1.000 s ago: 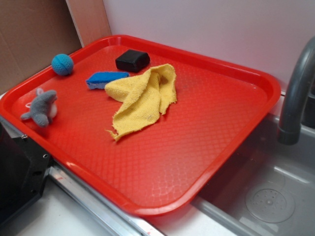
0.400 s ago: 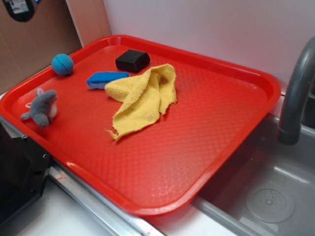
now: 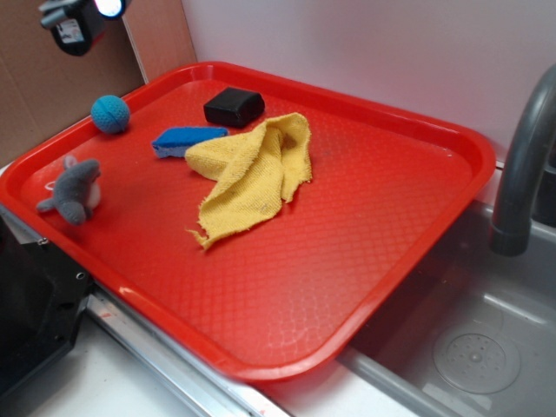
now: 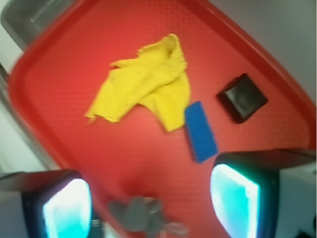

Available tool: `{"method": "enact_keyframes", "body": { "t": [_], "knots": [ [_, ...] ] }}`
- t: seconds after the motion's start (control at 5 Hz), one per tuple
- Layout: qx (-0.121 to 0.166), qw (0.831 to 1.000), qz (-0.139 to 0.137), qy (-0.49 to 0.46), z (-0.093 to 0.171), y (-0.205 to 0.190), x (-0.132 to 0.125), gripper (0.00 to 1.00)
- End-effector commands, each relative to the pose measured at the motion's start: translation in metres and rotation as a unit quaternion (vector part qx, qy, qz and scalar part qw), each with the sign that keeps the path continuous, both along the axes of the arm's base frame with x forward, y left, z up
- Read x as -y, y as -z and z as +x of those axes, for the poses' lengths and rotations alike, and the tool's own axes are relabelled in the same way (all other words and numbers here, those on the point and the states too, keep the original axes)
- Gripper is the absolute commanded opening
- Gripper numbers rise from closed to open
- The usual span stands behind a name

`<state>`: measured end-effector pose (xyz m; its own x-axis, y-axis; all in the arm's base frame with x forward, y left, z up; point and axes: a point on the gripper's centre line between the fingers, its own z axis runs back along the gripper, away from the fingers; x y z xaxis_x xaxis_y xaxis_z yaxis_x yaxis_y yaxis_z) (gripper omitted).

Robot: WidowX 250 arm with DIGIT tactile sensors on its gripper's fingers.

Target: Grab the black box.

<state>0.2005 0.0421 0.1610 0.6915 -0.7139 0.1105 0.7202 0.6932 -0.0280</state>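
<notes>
Since the earlier frames we're seeing the claw (image 3: 82, 19) coming further into the top left corner of the exterior view, lit lamp and all, while everything on the tray is sitting exactly where it was. It's hanging high above the far left edge of the red tray (image 3: 417, 122), well apart from anything on it.

From the wrist view we're looking down between the two fingers (image 4: 233, 198), and they're standing spread wide with nothing between them, just the tray and the grey plush shark showing below in the gap.

We're spotting the black box (image 3: 234, 106) lying flat at the far side of the tray, near the far rim, a bit left of the middle. In the wrist view it's showing as a dark square (image 4: 242, 97) off toward the right, well clear of the fingers. Just nearer than it, the blue sponge (image 3: 188, 140) is lying flat, with the crumpled yellow cloth (image 3: 252, 172) overlapping its right end. The cloth's top edge is sitting close beside the box, though we can't tell if they're touching.

Over on the left, a blue ball (image 3: 110, 114) is resting near the rim, and a grey plush shark (image 3: 75, 191) is lying nearer to us. A grey faucet (image 3: 526, 165) is curving over the sink (image 3: 469, 347) on the right.
</notes>
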Motion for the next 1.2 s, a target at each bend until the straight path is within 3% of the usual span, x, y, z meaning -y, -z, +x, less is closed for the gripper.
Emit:
{"method": "enact_keyframes", "body": {
  "t": [0.0,0.2,0.4,0.6,1.0],
  "knots": [
    [0.069,0.990,0.016,0.120,0.066,0.018,-0.031,1.00],
    [0.086,0.986,0.029,0.143,0.087,0.030,-0.037,1.00],
    [0.085,0.986,0.047,0.137,0.102,0.040,-0.043,1.00],
    [0.074,0.986,0.061,0.133,0.116,0.061,-0.042,1.00],
    [0.049,0.982,0.059,0.175,0.120,0.088,-0.029,1.00]
  ]
}}
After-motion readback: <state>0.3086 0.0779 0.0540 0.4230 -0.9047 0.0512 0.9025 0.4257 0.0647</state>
